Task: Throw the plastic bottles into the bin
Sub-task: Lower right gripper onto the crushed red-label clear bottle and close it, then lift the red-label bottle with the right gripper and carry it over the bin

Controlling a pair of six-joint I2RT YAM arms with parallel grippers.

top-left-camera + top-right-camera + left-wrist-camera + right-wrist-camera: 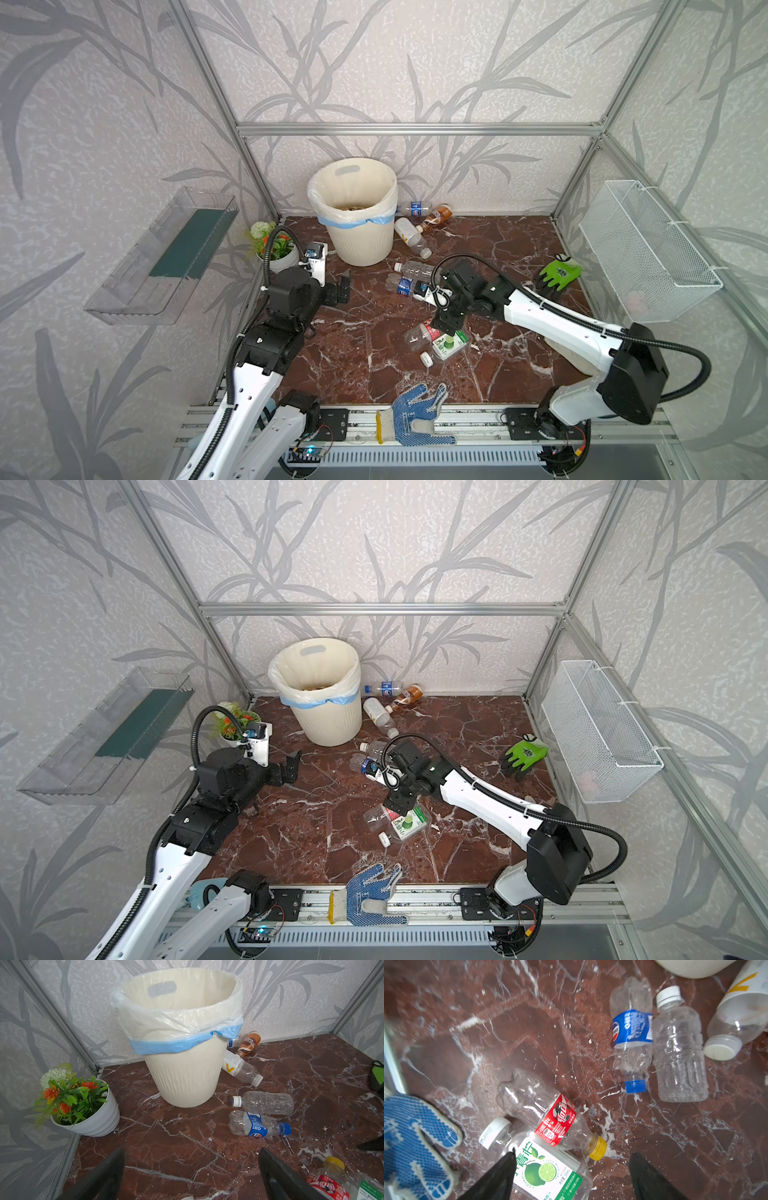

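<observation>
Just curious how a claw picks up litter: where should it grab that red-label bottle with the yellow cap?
Probably from straight above, across the clear body between red label and base. The red-label bottle lies flat on its side, with bare table either side there, while its cap end lies against the green-label bottle. The right gripper hangs open nearby.
</observation>
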